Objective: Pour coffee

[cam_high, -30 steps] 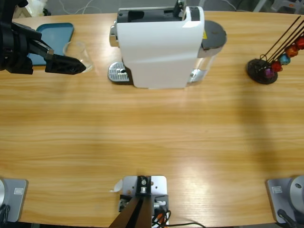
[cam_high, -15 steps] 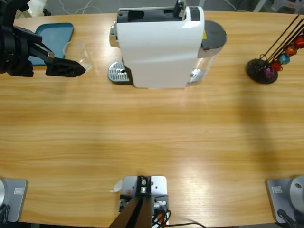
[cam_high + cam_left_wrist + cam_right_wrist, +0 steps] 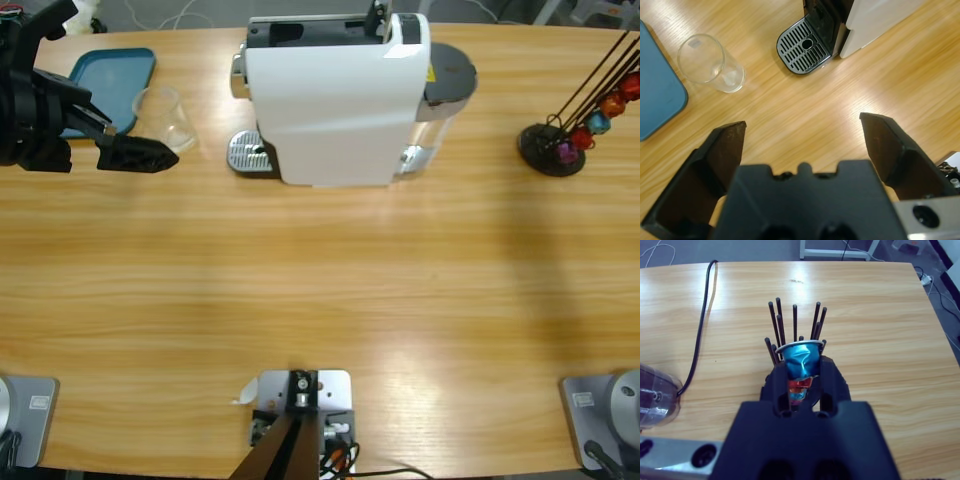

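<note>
One glass (image 3: 711, 62) standing empty, left gripper (image 3: 802, 132) spread wide, right gripper (image 3: 802, 377) pinching one blue capsule (image 3: 801, 358)

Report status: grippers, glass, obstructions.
Left gripper open, empty, off the glass. Right gripper shut on blue capsule over capsule rack. Glass upright beside teal tray, looks empty. Path to drip grate open.

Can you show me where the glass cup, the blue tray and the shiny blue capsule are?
glass cup (image 3: 710, 62), left wrist view, its clear side.
blue tray (image 3: 110, 72), high view, its flat middle.
blue capsule (image 3: 801, 358), right wrist view, its crumpled front.
</note>
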### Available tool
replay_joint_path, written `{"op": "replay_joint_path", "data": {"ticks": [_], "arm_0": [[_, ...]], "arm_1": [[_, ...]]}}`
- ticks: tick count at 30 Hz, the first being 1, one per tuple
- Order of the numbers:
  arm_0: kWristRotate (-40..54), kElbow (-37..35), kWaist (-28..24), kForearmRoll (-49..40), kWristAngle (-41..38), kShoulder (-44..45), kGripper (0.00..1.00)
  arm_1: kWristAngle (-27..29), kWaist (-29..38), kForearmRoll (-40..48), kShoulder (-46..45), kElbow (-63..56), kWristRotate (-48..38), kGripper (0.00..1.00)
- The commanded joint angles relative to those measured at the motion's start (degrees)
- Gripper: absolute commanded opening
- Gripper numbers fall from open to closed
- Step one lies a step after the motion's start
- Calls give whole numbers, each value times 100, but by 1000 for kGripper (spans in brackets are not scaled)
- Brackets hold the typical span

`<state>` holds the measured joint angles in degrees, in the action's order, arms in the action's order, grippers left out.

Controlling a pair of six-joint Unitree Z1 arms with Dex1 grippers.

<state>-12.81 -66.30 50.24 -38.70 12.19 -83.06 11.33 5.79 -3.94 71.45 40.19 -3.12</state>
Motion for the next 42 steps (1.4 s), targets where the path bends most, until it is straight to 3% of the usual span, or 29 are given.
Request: {"op": "replay_joint_path", "data": {"ticks": [1,11,14,16,22,30,36,42], "arm_0": [[-92,282,65,46,38,-24,996],[-222,311,197,46,29,-52,996],[-222,302,197,46,36,1,996],[-213,325,197,46,38,140,996],[-11,646,197,38,74,723,996],[499,1030,121,-50,82,1548,1000],[531,1102,-67,-41,64,1708,996],[525,1131,-81,-41,55,1664,996]], "arm_1": [[101,-61,-387,-305,422,-5,0],[361,391,-1429,-1263,789,-156,0],[-261,968,-1610,-1420,833,-86,0],[-887,1602,-1589,-1318,852,445,0],[-2044,3240,-1631,-71,1800,2027,0],[-2420,4460,-2925,2101,4704,2825,0],[-2392,4611,-3219,3129,5655,3084,0],[-2388,3901,-3148,3659,5830,3237,0]]}}
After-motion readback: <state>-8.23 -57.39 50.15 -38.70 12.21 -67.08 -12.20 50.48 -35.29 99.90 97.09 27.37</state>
